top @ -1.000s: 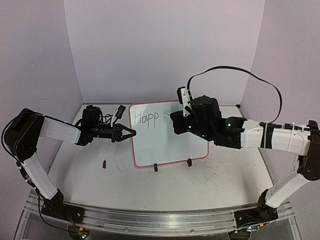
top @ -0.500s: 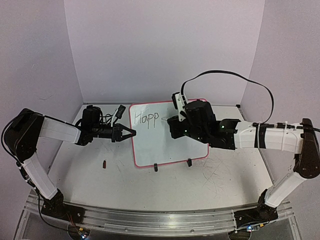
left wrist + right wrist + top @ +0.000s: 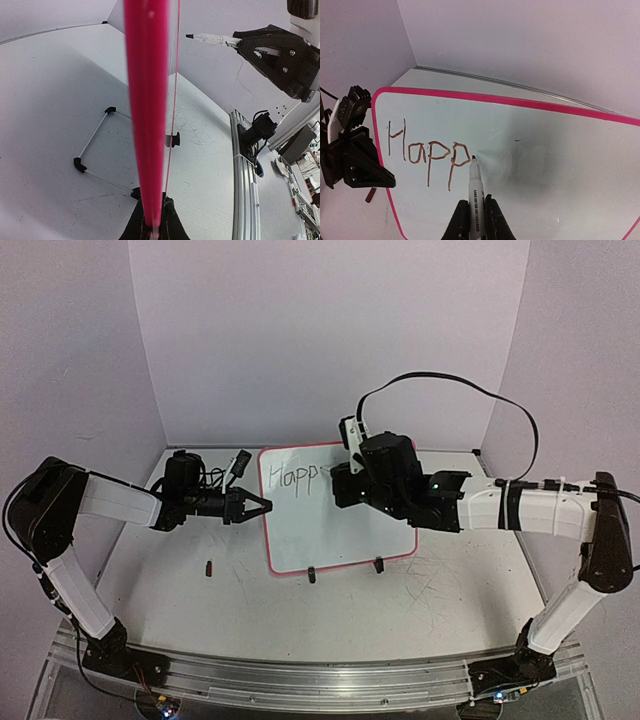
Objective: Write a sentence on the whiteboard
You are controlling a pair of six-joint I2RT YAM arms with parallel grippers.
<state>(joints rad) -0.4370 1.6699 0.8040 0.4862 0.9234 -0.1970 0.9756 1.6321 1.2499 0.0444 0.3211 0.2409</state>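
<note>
Marker is sitting clamped in the right tool, fingers pinching the barrel, tip pointing ahead of the tool at the whiteboard, right beside the bowl of the second "p". Can't call from the wrist view whether the tip is touching or just off.

Sentence is reading "Happ", one line, running left of the tip toward the board's left frame. Left tool is clenching that left frame edge and steadying the board, which is standing propped on its black clip feet on the surface.

Step in hand, as I'm reading it: mid-word, about to start the next letter. Early in the job, with most of the sentence yet to come. Next move is calling for a short stroke just right of the last "p", on the same baseline. Pressure should be light so the board isn't shoving against the left tool's hold.

Room:
- Plenty of bare white is lying right of and below the tip.
- Top frame edge is running near above the letters, so no drifting up.
- Right frame edge is well apart.
- Left tool is sitting near the "H", and the writing is heading away from it.
- Back wall is standing well behind the board, not limiting reach over the top.
</note>
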